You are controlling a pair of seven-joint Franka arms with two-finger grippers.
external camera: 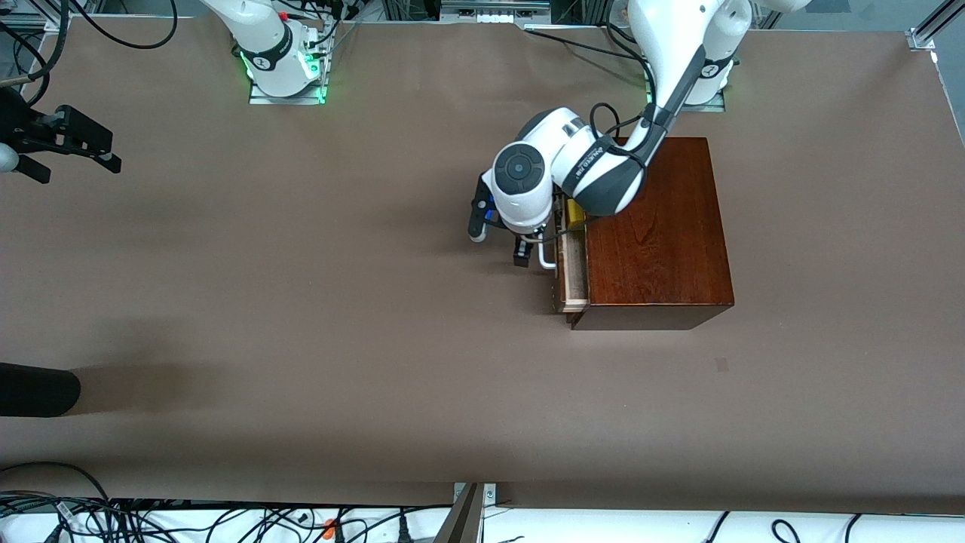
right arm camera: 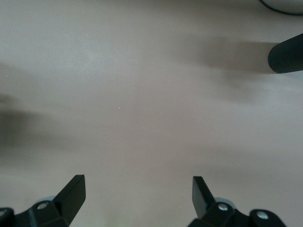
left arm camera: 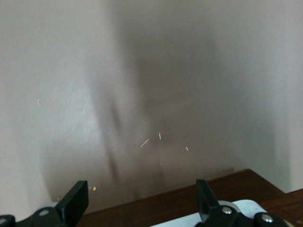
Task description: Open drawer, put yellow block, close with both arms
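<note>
The dark-brown wooden box [external camera: 660,226] stands toward the left arm's end of the table. Its drawer [external camera: 573,275] is out a small way, so a strip of pale tray shows. The yellow block [external camera: 575,214] lies in that strip, partly hidden under the left arm. My left gripper [external camera: 528,247] points down in front of the drawer, beside the white handle [external camera: 544,258]. Its jaws are open and hold nothing. The left wrist view shows this gripper [left arm camera: 142,198] open, with the dark drawer front [left arm camera: 180,203] and the handle [left arm camera: 236,209] by one finger. My right gripper [external camera: 75,143] waits open over the table's right-arm end, and shows empty in its wrist view [right arm camera: 137,194].
A black rounded object [external camera: 38,389] juts in over the table edge at the right arm's end, nearer the front camera than the right gripper; it also shows in the right wrist view [right arm camera: 286,56]. Cables lie along the table's near edge [external camera: 226,520].
</note>
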